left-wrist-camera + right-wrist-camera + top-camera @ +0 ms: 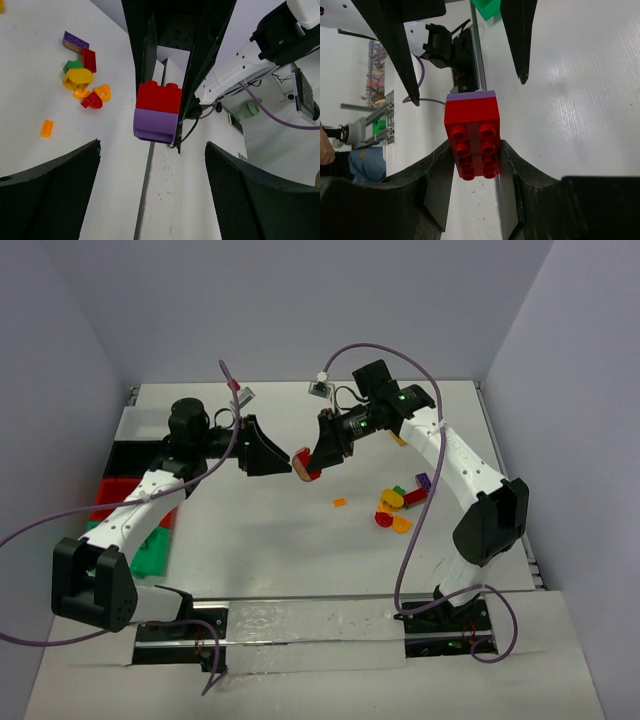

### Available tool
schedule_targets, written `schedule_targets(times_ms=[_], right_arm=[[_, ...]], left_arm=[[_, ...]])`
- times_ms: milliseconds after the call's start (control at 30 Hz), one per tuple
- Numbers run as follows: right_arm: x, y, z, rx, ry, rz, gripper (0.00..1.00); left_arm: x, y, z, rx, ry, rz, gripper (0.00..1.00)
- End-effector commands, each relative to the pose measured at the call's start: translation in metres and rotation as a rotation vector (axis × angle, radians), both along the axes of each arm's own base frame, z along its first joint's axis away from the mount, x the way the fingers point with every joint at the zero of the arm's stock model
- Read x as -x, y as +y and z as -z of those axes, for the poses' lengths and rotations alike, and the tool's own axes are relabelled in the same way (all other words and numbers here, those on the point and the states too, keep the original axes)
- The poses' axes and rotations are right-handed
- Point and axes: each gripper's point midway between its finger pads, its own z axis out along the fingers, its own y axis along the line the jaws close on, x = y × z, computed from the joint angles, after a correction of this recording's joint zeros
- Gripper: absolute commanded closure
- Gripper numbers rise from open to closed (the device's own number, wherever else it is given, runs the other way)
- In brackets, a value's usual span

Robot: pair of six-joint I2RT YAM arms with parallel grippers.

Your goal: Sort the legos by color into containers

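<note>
Two-colour stack mid-air between our grippers

Top view: centre frame, our right gripper (308, 468) clamps a red brick (312, 476) above the desk (270, 540); our left gripper (286, 464) faces it, spread and empty; bins (110, 486) lie far left. Left wrist view: a purple brick (156, 126) juts free under the red, so an off-centre pinch could twist the stack loose. Right wrist view: only the red brick's (472, 130) sides are gripped; we risk dropping both.

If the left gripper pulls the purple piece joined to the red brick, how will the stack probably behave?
The red brick looks like hard plastic, so it should be stiff in the right gripper. The purple piece seems only pressed on, so a pull from the open left gripper would probably separate it. Both look small, likely light.
</note>
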Motion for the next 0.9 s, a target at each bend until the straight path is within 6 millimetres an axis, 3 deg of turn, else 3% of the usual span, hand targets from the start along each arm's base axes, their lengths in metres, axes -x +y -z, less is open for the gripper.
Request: schedule_targets(times_ms=[0, 233, 367, 533, 633, 700, 800, 867], right_arm=[[0.007, 0.007, -0.02, -0.054, -0.032, -0.051, 1.0], [0.013, 0.012, -0.021, -0.054, -0.022, -0.081, 1.0], [0.014, 0.013, -0.018, -0.051, -0.014, -0.091, 1.0], [0.015, 0.012, -0.017, -0.048, -0.014, -0.091, 1.0], [0.015, 0.011, -0.016, -0.039, -0.02, -0.086, 1.0], [0.014, 0.007, -0.017, -0.036, -0.027, -0.076, 1.0], [0.009, 0.0, -0.019, -0.035, -0.039, -0.051, 1.0], [0.001, -0.011, -0.024, -0.042, -0.051, -0.018, 1.0]], left_arm=[[0.011, -0.006, -0.012, 0.019, -0.084, 0.046, 0.1], [0.021, -0.015, -0.016, 0.035, -0.095, 0.105, 0.19], [0.028, -0.018, -0.015, 0.041, -0.094, 0.136, 0.33], [0.03, -0.016, -0.011, 0.033, -0.1, 0.137, 0.56], [0.03, -0.014, -0.009, 0.018, -0.105, 0.134, 0.81], [0.028, -0.011, -0.004, -0.011, -0.104, 0.113, 1.0], [0.021, 0.004, 0.007, -0.05, -0.083, 0.069, 1.0], [0.009, 0.031, 0.019, -0.07, -0.048, -0.006, 1.0]])
